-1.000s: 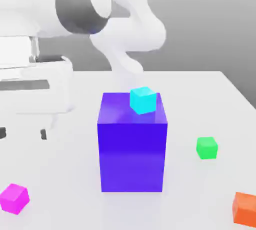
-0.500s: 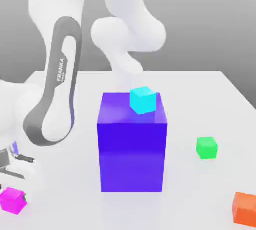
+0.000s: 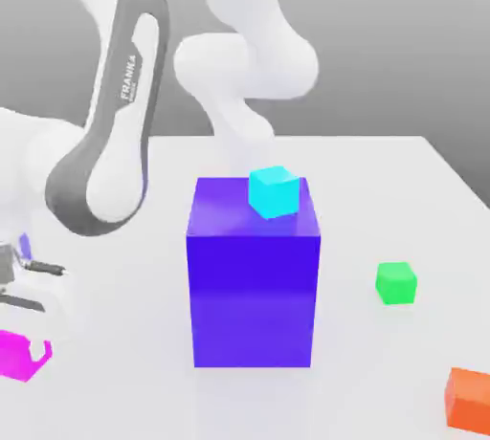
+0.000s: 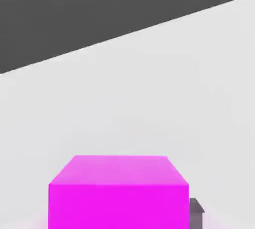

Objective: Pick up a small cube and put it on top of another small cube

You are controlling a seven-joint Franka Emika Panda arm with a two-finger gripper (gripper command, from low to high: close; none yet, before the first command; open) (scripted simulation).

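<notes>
The small magenta cube [image 3: 11,356] is at the exterior view's far lower left, partly cut by the picture's edge and just above the white table. My gripper [image 3: 21,352] is shut on it, and one white finger [image 3: 39,353] overlaps the side of the cube that faces the blue block. In the hand view the magenta cube [image 4: 118,193] looms large and close, with a dark fingertip [image 4: 196,213] right against its side. The other small cube, bright green [image 3: 395,282], rests on the table at the exterior view's right, far from my hand.
A tall blue-violet block [image 3: 253,285] stands mid-table between my hand and the green cube, with a cyan cube [image 3: 275,191] on its top. An orange cube [image 3: 469,398] lies at the lower right corner. The white table [image 3: 402,189] ends beyond the green cube.
My arm swung down to the magenta cube and the fingers closed on it. Since half a second ago the cube has shifted left and up slightly with the hand.
</notes>
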